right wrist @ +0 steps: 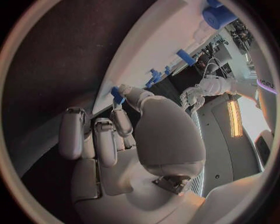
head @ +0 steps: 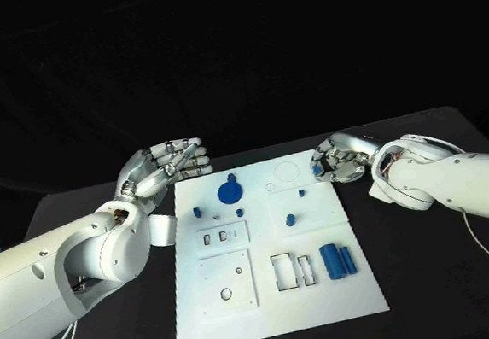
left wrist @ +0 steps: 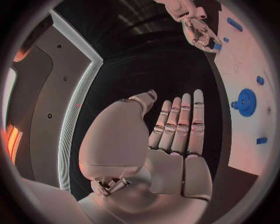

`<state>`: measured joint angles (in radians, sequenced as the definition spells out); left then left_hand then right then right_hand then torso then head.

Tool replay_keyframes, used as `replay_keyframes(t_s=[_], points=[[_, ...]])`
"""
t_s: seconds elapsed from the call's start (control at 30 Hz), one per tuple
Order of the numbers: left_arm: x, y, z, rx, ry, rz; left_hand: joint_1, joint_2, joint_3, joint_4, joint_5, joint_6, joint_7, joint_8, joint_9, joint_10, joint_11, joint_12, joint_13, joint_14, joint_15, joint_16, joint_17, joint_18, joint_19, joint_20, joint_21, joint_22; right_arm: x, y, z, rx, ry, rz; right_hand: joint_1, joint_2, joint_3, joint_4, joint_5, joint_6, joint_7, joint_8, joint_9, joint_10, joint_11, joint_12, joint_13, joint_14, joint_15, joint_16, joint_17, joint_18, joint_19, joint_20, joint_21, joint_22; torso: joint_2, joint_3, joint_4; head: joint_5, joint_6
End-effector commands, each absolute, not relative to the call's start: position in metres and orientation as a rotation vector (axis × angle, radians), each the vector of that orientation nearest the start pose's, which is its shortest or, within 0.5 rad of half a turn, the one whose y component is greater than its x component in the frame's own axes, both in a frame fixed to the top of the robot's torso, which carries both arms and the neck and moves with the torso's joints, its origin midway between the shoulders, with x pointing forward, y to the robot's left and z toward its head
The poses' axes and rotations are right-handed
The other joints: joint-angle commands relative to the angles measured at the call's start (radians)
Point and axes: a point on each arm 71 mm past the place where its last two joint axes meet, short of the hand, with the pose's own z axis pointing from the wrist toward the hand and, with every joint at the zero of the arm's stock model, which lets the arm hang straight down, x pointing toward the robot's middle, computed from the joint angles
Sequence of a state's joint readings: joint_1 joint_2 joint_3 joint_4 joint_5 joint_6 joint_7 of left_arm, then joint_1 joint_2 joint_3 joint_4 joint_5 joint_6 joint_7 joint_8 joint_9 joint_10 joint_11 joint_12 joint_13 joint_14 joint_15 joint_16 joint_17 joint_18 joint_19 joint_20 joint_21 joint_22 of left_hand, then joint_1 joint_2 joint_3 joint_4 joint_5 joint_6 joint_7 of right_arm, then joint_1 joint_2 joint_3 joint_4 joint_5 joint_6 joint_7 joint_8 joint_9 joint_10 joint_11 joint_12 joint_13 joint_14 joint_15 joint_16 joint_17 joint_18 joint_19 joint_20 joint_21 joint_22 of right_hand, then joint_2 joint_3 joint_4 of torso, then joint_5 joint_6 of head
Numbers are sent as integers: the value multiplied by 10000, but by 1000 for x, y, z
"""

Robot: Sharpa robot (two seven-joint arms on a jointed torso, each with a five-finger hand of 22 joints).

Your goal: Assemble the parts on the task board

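1. You had the task board (head: 277, 303) lying in the middle of the black table (head: 460, 275), its long sides running away from the robot, with bare table on both sides of it.
2. Your left hand (head: 167, 168) hovered just off the board's far left corner; in the left wrist view its fingers (left wrist: 181, 123) lay straight and side by side, holding nothing.
3. Your right hand (head: 341, 162) sat at the board's far right edge. In the right wrist view its fingers (right wrist: 96, 140) were curled, and a small blue part (right wrist: 118, 96) appeared pinched at the fingertips, though the angle made that hard to confirm.
4. On the board you had a blue gear (head: 231, 191) near the far end, small blue pieces (head: 291, 219) around the middle, and two blue cylinders (head: 338, 261) lying side by side near the right edge.
5. Dark cloth backed the table's far edge.
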<state>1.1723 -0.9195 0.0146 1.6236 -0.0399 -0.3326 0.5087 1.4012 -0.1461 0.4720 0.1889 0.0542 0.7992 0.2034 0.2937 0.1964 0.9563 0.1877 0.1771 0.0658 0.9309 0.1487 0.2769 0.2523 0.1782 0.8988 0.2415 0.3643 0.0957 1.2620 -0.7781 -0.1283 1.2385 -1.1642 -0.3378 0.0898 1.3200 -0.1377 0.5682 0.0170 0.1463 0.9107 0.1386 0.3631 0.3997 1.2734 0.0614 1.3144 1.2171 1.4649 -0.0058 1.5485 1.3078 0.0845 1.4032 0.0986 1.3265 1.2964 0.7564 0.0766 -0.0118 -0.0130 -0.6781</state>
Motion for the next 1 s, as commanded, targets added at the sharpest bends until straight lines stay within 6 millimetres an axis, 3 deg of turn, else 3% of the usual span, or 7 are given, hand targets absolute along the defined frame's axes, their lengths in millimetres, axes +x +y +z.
replay_keyframes(t_s=[0.03,0.2,0.27,0.43,0.7,0.87,1.0], points=[[473,219,-153,-10090,12782,-16503,-3,-17,45,-40,19,7,381,-32,1,59,7,-63,2,-66,-27,-43,9,39,-6,20,-34,-16,531,-252,-191,665,16190,6665,-2,337,138,-9,-44,10,-19,206,215,-7,-61,-13,-47,954,-90,69,2174,-153,54,-67,69,68,-20,-9,-4,7,21],[474,221,-154,-10109,12764,-16436,-3,-17,45,-40,19,7,381,-32,1,59,7,-63,2,-66,-27,-43,9,39,-6,20,-34,-16,524,-242,-183,696,15970,6816,-102,572,292,33,-177,-173,-3,348,274,-49,-50,-90,-112,974,-83,98,2261,-151,50,-75,44,61,-45,-39,-15,24,68],[475,222,-154,-10125,12749,-16390,-12,-16,53,-47,19,9,382,-35,1,67,8,-77,3,-67,-27,-47,17,40,-6,21,-35,-20,520,-235,-179,639,15901,6909,-137,654,398,14,-448,-266,-5,447,314,-38,-49,-93,-98,977,-83,103,2275,-150,51,-74,34,65,-68,-60,-29,44,71],[477,225,-156,-10242,12692,-16304,-12,-16,53,-47,19,9,382,-35,1,67,8,-77,3,-67,-27,-47,17,40,-6,21,-35,-20,506,-207,-171,-88,15742,7154,-336,518,474,18,-748,-379,1,604,356,-58,-38,-113,-106,972,-73,96,2256,-145,41,-66,-1,54,-120,-106,-63,150,73],[480,225,-157,-10309,12673,-16277,-14,-18,56,-52,19,10,379,-35,2,72,7,-81,4,-66,-27,-47,21,40,-6,21,-36,-21,483,-150,-166,-944,15902,7830,-392,428,473,9,-753,-400,-6,647,360,-63,-45,-114,-106,961,-75,81,2214,-136,23,-66,-34,26,-157,-170,-66,420,-58],[481,224,-157,-10319,12669,-16273,-14,-18,56,-52,19,10,379,-35,2,72,7,-81,4,-66,-27,-47,21,40,-6,21,-36,-21,471,-119,-167,-1376,16150,8207,-375,356,507,-60,-711,-419,-9,688,363,-76,-52,-118,-108,951,-83,65,2170,-124,0,-70,-77,-12,-137,-151,-43,544,-112],[482,224,-158,-10327,12648,-16239,-14,-18,56,-52,19,10,379,-35,2,72,7,-81,4,-66,-27,-47,21,40,-6,21,-36,-21,465,-96,-171,-1682,16393,8396,-383,338,506,-65,-713,-425,-7,693,362,-76,-50,-116,-106,949,-83,62,2161,-123,-4,-70,-83,-17,-139,-144,-87,648,-147]])
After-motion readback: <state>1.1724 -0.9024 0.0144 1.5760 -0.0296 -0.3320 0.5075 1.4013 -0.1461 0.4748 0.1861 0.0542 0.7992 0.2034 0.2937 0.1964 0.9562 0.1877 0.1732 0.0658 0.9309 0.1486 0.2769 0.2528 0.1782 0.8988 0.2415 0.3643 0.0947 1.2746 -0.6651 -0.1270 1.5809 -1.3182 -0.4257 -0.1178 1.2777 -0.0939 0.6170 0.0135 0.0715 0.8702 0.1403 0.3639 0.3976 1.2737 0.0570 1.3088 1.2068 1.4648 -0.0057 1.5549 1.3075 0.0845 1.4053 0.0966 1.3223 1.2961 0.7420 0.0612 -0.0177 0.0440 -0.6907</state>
